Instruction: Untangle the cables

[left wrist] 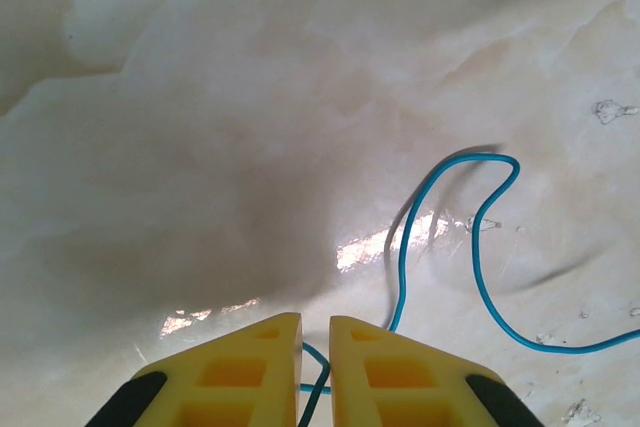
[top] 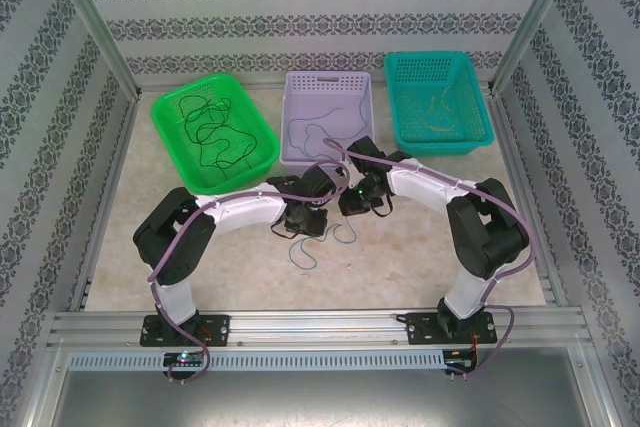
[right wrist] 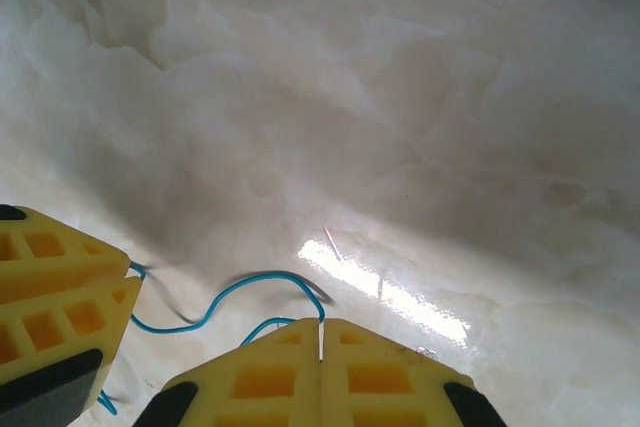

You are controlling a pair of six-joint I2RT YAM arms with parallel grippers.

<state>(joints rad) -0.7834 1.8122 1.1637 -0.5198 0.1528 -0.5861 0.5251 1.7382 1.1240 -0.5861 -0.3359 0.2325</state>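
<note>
Centrally, on the pale marbled table: one blue cable, thread-thin, lying in loose curves between the two arm ends.

Left gripper: yellow fingers stood nearly together, with a narrow slot between them. The blue cable ran into that slot from the table. Whether the fingers pinched it could not be told.

Right gripper: fingers pressed flat against each other with no gap. It was clamped on the blue cable, which came out of the seam at the tips and arced away to the left. That arc led towards the left gripper's fingers, seen just beside it at the left edge of the right wrist view.

Overhead, both grippers were low over the middle of the table, close together, in front of the lavender basket.

Green basket, far left: held a dark cable in tangled loops.

Lavender basket, middle: held another thin cable, colour unclear.

Teal basket, far right: held a yellowish-tan cable.

All three baskets sat in a row along the far side of the table, well apart from the blue cable.
</note>
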